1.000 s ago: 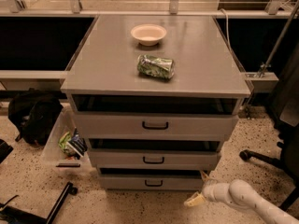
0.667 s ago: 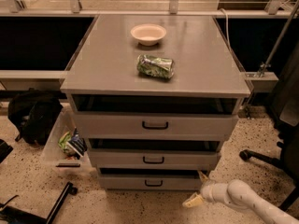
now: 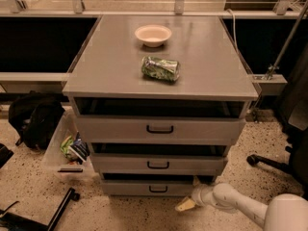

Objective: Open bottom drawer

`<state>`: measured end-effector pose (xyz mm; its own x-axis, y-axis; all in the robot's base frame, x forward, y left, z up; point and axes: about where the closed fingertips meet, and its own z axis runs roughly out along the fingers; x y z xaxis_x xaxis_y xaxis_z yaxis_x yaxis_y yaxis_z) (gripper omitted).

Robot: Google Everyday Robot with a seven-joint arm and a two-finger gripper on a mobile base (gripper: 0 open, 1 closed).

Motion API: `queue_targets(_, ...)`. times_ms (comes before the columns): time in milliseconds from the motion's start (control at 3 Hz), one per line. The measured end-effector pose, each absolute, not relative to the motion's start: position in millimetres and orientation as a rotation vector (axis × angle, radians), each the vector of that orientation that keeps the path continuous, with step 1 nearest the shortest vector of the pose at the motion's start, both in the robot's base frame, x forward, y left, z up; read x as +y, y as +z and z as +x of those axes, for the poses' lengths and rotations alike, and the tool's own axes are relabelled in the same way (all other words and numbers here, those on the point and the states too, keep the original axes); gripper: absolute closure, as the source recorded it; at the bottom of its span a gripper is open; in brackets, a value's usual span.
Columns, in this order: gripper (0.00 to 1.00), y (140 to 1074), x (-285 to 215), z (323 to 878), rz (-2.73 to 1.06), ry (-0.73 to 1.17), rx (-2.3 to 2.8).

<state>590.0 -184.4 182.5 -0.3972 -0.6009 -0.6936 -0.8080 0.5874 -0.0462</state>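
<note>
A grey cabinet holds three alike drawer fronts, each with a small black bar handle. The bottom drawer (image 3: 149, 187) is the lowest front, just above the speckled floor, and its handle (image 3: 158, 189) sits at its middle. My gripper (image 3: 186, 205) is low at the lower right, just in front of the bottom drawer's right end and to the right of the handle, not touching the handle. The white arm (image 3: 240, 207) reaches in from the bottom right corner.
A cream bowl (image 3: 153, 34) and a green crinkled packet (image 3: 160, 68) lie on the cabinet top (image 3: 106, 66). A clear bin of items (image 3: 67, 150) and a black bag (image 3: 33, 121) sit at the left. A chair base (image 3: 269, 162) stands at the right.
My gripper and arm have shifted slightly left toward the bottom drawer's right end. The drawers have not moved.
</note>
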Motion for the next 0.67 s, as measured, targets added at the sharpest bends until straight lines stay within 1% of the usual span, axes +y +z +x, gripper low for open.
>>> queue_targets(333, 0.00, 182.4, -184.3, 589.9, -1.113, 0.392, 2.136)
queue_targets(667, 0.18, 182.4, -184.3, 589.9, -1.113, 0.392, 2.136)
